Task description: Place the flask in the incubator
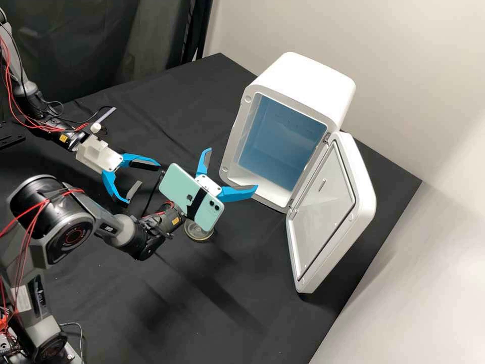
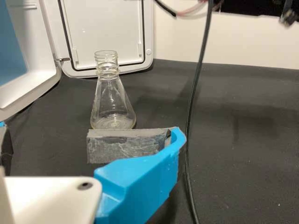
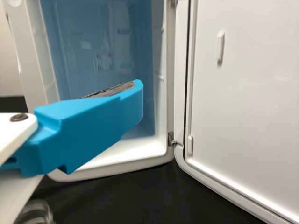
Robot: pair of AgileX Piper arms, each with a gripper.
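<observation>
With the flask (image 2: 112, 95) stood upright on the bench (image 1: 212, 303) just before the open incubator (image 1: 303, 81), and left jaws and right jaws both spread wide (nothing held), it could be toppled if clipped by a misaligned finger.

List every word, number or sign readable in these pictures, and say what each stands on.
No text is readable.
The white sticker on the dark grey arm base: print too small.
The yellow sticker on the far arm: too small.
On the white incubator and the clear glass conical flask: no print visible.
</observation>
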